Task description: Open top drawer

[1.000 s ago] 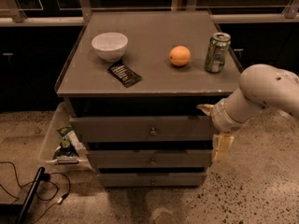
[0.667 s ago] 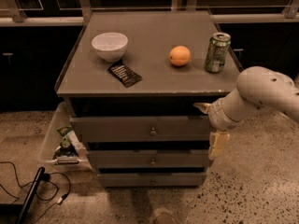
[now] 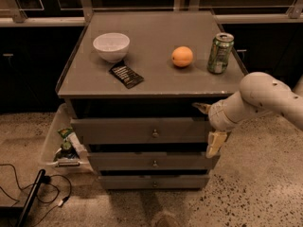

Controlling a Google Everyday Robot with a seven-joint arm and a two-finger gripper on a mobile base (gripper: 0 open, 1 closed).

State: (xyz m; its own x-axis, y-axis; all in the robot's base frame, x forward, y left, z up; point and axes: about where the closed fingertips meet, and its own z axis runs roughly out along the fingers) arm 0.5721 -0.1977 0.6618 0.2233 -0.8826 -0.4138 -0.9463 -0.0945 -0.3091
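Observation:
The top drawer [image 3: 123,130] is the widest grey front under the tabletop, with a small round metal knob [image 3: 155,133] at its centre. None of its inside shows, and a dark gap runs above it. The middle drawer [image 3: 137,161] and the bottom drawer [image 3: 137,181] sit below it. My gripper [image 3: 207,126] is at the right end of the top drawer's front. Its fingers are spread, one fingertip [image 3: 200,107] near the panel's upper corner and the other [image 3: 214,144] near the lower corner. It holds nothing and is well right of the knob.
On the grey tabletop [image 3: 156,37] stand a white bowl [image 3: 111,45], a dark packet [image 3: 126,74], an orange [image 3: 182,56] and a green can [image 3: 220,52]. A clear bin [image 3: 52,143] with items sits on the floor to the left. Cables [image 3: 28,193] lie at the lower left.
My arm and gripper have shifted slightly left, closer to the right end of the top drawer. The drawers and the tabletop objects have not moved.

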